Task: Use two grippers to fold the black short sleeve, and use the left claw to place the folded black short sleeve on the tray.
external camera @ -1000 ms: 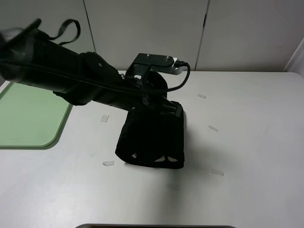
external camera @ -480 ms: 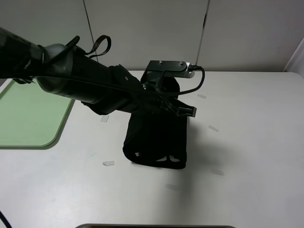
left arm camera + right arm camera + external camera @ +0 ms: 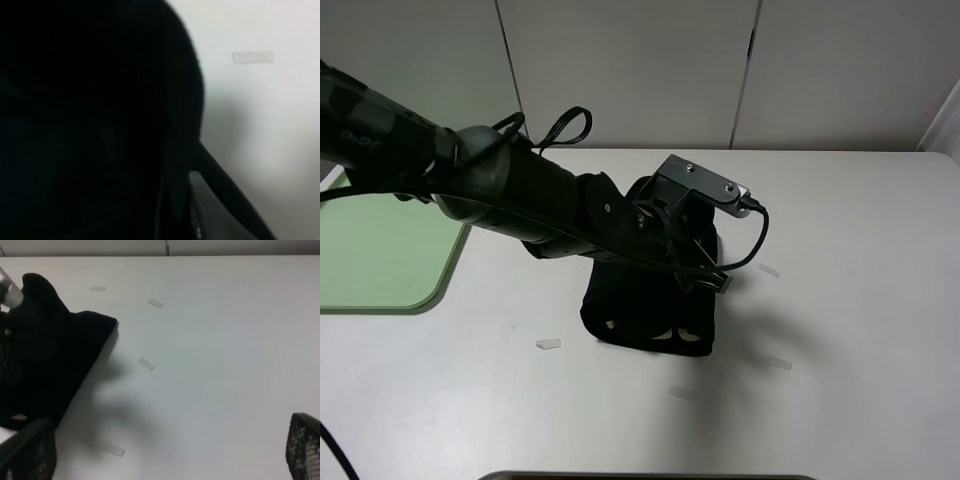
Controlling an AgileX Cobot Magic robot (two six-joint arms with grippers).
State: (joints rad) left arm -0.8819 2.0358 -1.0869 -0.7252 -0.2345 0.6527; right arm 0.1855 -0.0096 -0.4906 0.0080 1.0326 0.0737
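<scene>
1. Shirt (image 3: 650,315): black, folded into a compact block, mid-table (image 3: 860,300). Pale lettering shows along its near edge.
2. Shirt is well apart from the tray (image 3: 380,250), to that tray's right. No part of it is on the tray.
3. The right wrist view shows the shirt's (image 3: 55,355) far corner raised, with a soft shadow on the table beside it.
4. Left claw (image 3: 705,272): at the shirt's far right corner, reaching across from the left. Jaws closed, cloth pinched in them.
5. In the left wrist view, black cloth (image 3: 75,100) fills most of the frame. One dark finger (image 3: 222,185) runs along its edge. The exact pinch point is too dark to see.
6. Silver plate (image 3: 705,182) sits atop the left wrist, tilted. A black cable (image 3: 755,240) loops from it down toward the claw.
7. Right gripper (image 3: 167,452): seen in its own wrist view only. Fingers spread wide, nothing between them, hanging over bare table, clear of the shirt.
8. Tray: light green, flat, at the table's left edge, partly hidden behind the left arm.
9. Tape strips (image 3: 548,344): small, clear, scattered on the table around the shirt, none touching it.
</scene>
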